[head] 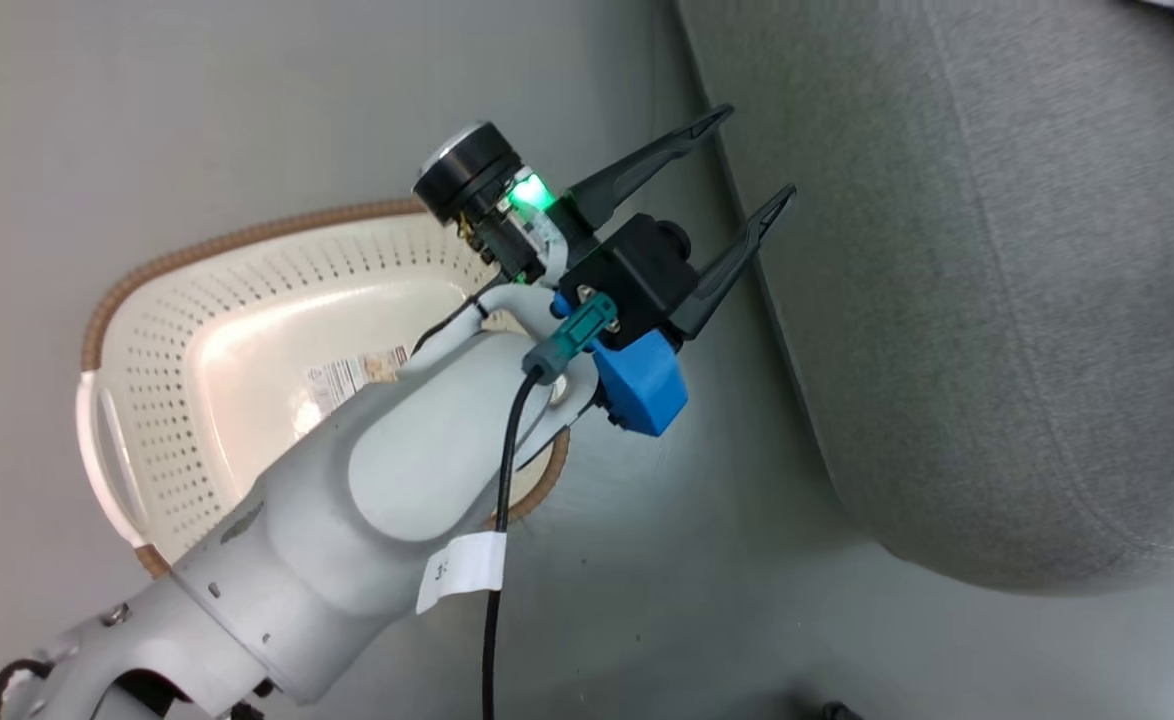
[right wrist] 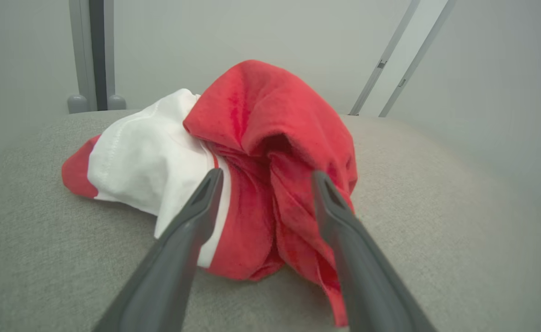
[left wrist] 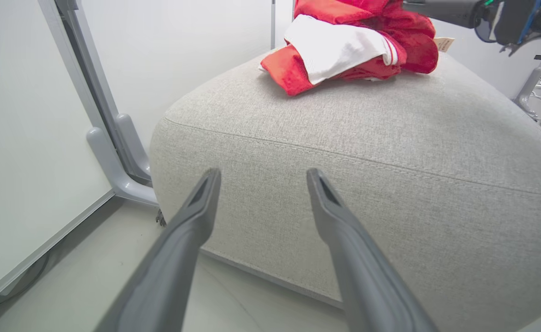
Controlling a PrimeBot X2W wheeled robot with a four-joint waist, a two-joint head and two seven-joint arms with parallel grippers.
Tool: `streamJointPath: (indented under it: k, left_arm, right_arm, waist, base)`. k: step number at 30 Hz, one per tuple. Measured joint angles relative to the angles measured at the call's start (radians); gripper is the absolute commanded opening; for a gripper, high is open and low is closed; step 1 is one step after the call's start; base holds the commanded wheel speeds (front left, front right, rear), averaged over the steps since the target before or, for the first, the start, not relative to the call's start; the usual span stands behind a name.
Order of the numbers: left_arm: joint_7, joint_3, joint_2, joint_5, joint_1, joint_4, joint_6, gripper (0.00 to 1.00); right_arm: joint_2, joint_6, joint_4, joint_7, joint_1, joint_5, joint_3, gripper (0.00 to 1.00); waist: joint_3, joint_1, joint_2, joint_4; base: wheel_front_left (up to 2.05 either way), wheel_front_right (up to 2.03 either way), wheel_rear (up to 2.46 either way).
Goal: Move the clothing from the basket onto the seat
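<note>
My left gripper (head: 759, 150) hangs wide open and empty. The basket (head: 147, 340) behind its jaws shows a bare bottom wherever my forearm doesn't hide it, and the seat (head: 997, 300) is just ahead. My right gripper (right wrist: 267, 174) is spread as well and grips nothing, with the clothing (right wrist: 261, 120) heaped on the seat between and beyond its jaws. The job isn't done yet.

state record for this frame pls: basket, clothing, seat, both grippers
basket: no clothing in visible part, label sticker bare, rest behind left arm
clothing: red-and-white heap lying on seat
seat: grey cushion, beside basket
left gripper: open, empty, facing seat's side
right gripper: open, fingers apart at the heap
</note>
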Motion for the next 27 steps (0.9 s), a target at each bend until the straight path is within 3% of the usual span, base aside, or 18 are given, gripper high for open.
streamJointPath:
  k: [6,17,27]
  left_arm:
    - [-0.007,0.059,0.004,-0.040,0.086,0.013,0.028,1.00]
    - [-0.008,0.348,0.017,-0.018,0.315,-0.156,0.100,1.00]
    - [-0.008,0.624,-0.008,0.057,0.527,-0.261,0.097,1.00]
  right_arm:
    - [0.029,0.000,-0.098,0.000,0.111,-0.002,0.056,1.00]
    - [0.061,0.000,-0.218,0.000,0.211,-0.005,0.279,1.00]
    - [0.072,0.000,-0.246,0.000,0.254,0.011,0.437,1.00]
  waist:
    - [-0.103,-0.0001,0.0000,0.003]
    - [-0.298,-0.0001,0.0000,0.068]
    - [-0.437,-0.0002,0.0000,0.170]
  base:
    - [0.00,0.00,0.00]
    - [0.00,0.00,0.00]
    - [0.00,0.00,0.00]
